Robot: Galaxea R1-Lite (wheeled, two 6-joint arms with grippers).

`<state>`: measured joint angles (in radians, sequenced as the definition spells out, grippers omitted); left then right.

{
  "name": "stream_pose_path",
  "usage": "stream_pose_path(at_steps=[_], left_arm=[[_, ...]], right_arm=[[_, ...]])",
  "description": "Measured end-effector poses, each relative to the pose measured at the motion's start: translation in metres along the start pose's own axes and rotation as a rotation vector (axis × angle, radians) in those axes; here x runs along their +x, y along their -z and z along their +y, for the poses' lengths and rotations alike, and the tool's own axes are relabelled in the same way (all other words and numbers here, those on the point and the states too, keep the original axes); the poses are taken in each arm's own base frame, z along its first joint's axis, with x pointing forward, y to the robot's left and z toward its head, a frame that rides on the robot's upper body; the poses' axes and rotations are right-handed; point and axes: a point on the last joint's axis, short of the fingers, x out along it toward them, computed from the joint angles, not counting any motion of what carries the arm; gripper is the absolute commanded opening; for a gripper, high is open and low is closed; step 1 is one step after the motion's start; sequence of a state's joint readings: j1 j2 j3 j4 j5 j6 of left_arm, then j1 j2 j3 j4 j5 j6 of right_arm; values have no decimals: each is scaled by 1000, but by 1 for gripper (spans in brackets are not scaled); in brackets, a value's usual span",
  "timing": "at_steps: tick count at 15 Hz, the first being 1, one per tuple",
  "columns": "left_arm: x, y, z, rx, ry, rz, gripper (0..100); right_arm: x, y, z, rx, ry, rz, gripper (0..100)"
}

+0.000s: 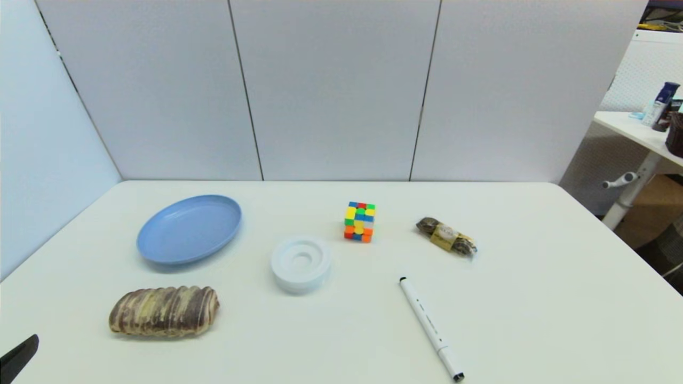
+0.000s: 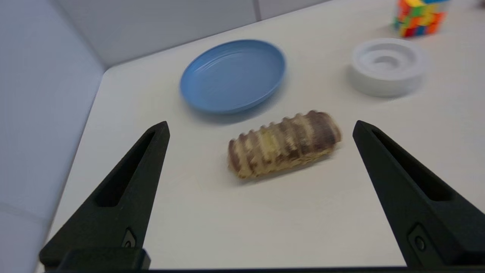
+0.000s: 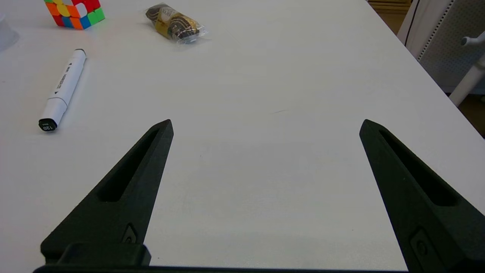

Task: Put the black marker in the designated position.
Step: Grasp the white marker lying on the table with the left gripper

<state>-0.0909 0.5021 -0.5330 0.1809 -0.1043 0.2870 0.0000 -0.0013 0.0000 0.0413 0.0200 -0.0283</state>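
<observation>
1. Toward the lower right of the head view, the black marker (image 1: 431, 327) lies flat on the white table (image 1: 533, 298), slanting from upper left down to lower right, with its lower tip close to the bottom edge of the frame.
2. Nothing touches the marker; it sits well apart from the other things, below the cube and the wrapped snack.
3. At the lower left corner of the head view, only a black tip of the left gripper (image 1: 18, 356) shows; its own wrist view has the left claw (image 2: 260, 127) spread wide and holding nothing, above the table with the bread roll (image 2: 284, 143) lying between the two fingers farther off.
4. The right gripper (image 3: 266, 125) does not appear in the head view; in its wrist view its fingers stand wide apart and empty over bare table, with the marker (image 3: 62, 89) at the upper left of that frame.
5. A blue plate (image 1: 189, 229) lies at centre left of the head view, with the bread roll (image 1: 164, 311) below it.
6. A white ring-shaped dish (image 1: 301, 263) sits near the middle, just below and left of the coloured cube (image 1: 359, 221).
7. A wrapped snack (image 1: 446, 236) lies to the right of the cube.
</observation>
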Motion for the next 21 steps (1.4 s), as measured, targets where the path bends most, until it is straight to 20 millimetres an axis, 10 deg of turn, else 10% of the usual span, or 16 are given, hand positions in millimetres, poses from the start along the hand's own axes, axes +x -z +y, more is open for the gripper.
stream_pose_path(at_steps=[9,21], left_arm=[[99,-67,-22,275,686,83,100],[202,-102,-191,427,1160,23,100]], right_arm=[[0,0,0,0,-1,0,100],[0,0,0,0,-1,0,100]])
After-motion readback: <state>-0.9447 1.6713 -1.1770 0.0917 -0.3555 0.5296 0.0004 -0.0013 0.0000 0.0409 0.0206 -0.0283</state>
